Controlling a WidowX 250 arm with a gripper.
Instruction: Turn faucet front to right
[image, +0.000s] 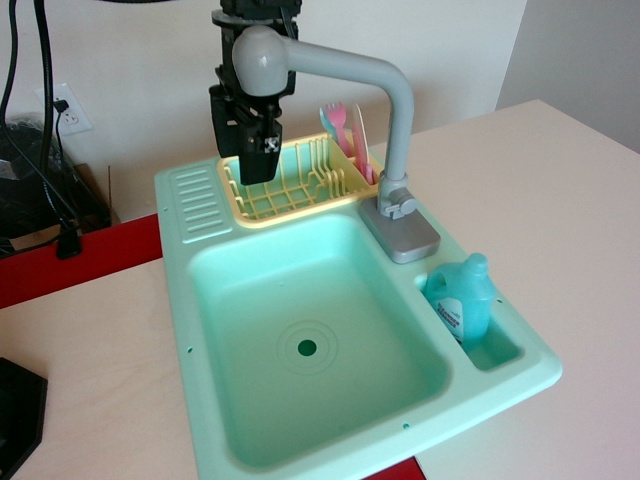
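- Where mint sink (200, 330) meets worktop (560, 200), stands upright at back right rim: faucet (398, 120), head reaching left.
- Hangs behind that head: black end effector (250, 150); finger spread impossible to tell.

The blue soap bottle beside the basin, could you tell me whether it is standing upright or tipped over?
Upright. The blue soap bottle stands in the sink's small side compartment, cap pointing up.
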